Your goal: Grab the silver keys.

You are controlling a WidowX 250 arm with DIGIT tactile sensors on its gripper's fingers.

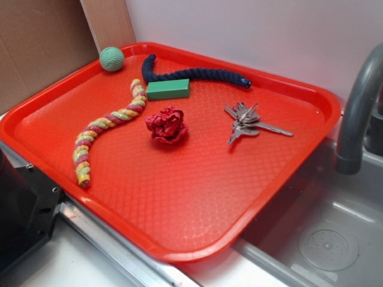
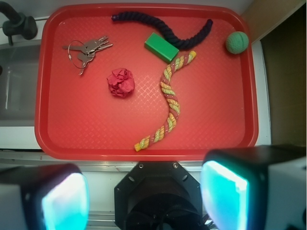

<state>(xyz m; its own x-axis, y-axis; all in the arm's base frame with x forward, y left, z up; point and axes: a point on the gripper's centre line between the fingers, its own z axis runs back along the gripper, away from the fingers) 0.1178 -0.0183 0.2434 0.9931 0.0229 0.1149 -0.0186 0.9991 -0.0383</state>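
The silver keys lie fanned out on a ring on the red tray, near its right edge and to the right of a red paper ball. From the wrist camera the keys sit at the tray's far left corner. My gripper hangs high above the black robot base, short of the tray's near rim and far from the keys. Its two fingers stand wide apart with nothing between them. The gripper does not show in the exterior view.
Also on the tray are a green block, a navy rope, a striped yellow-pink rope and a green ball. A grey faucet and a sink adjoin the keys' side. A wall backs the tray.
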